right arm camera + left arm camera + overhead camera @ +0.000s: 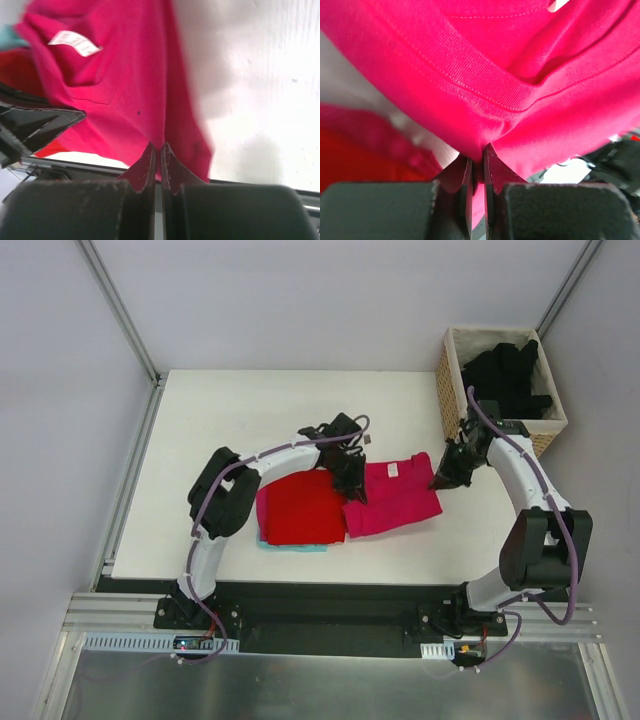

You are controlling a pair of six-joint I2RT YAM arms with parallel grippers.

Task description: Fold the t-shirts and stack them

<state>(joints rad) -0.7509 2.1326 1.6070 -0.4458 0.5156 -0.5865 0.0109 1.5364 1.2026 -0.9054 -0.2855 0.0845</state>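
Left gripper [479, 151] pinches pink t-shirt [520, 75] beside red t-shirt [303, 508].

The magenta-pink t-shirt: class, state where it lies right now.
In the top view the magenta-pink t-shirt lies just right of the red t-shirt, its left edge gripped by the left claw, its right edge by the right claw.

A white counter [230, 410] fills the middle of the scene, its surface matte and lightly speckled up close [260, 75]. A wicker basket [444, 395] with a pale lined rim stands on its far right corner. Two slanted metal posts [120, 310] rise from the far corners against plain white walls. Along the near edge runs a black bar [330, 625], with aluminium rails [120, 625] beside it and a dull metal sheet [320, 685] nearest of all.
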